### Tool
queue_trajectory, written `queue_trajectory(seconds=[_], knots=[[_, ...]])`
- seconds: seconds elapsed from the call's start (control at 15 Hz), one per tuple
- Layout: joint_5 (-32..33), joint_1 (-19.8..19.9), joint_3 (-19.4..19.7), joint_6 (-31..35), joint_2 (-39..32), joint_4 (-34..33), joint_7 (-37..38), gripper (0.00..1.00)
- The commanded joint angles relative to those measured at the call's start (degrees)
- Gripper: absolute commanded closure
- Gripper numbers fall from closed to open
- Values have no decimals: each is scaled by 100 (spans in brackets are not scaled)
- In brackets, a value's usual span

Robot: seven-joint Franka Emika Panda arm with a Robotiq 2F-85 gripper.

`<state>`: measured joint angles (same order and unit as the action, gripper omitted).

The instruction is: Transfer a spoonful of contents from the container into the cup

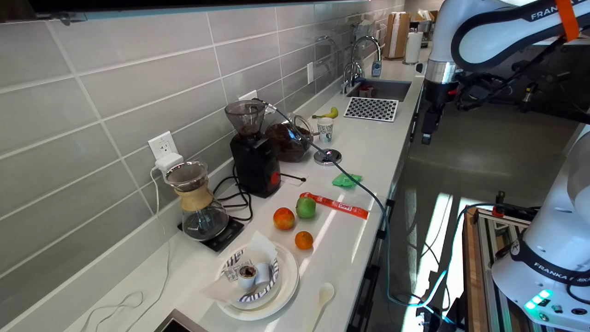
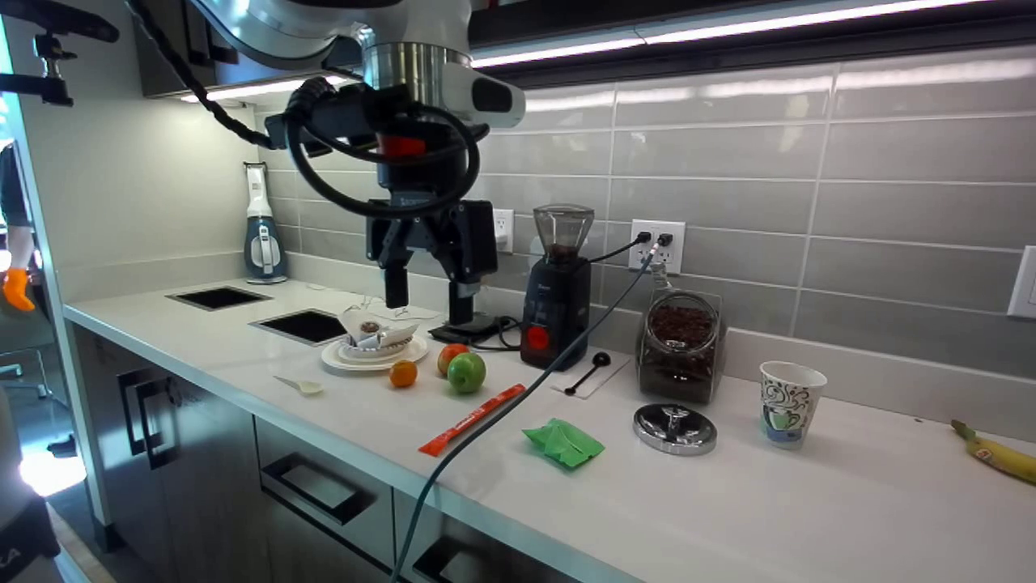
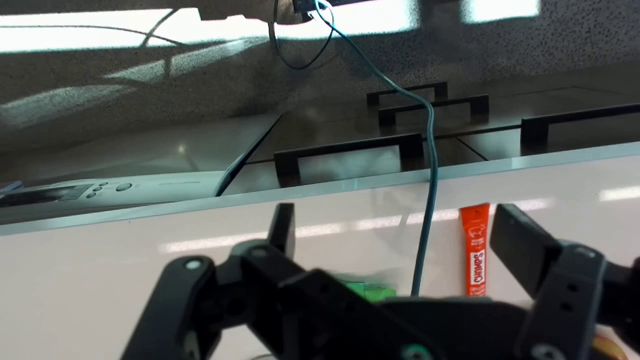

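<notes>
Gripper point(image 2: 429, 300) was held clear of the counter point(image 2: 850, 518), jaws spread wide, nothing gripped, while the dark-filled glass jar point(image 2: 681, 352) was seen on it between grinder point(image 2: 556, 295) and paper cup point(image 2: 790, 402).

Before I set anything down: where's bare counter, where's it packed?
Free: the counter in front of the silver lid, paper cup and banana; also between the orange, pale spoon and red stick. Packed: coffee grinder beside glass jar; green apple and orange near the plates. Blue cable crosses the counter edge near the red stick.
</notes>
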<state>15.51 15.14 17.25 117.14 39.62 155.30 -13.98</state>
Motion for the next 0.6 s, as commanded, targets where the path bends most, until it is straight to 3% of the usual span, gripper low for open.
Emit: queue_trajectory(seconds=[0.0, 0.2, 0.53], knots=[[-220, -58, 16, 306, -946, -506, 302, 0], [-289, -174, 75, 918, -1514, -819, 18, 0], [-602, -431, 312, 2097, -2626, -1481, -1078, 0]])
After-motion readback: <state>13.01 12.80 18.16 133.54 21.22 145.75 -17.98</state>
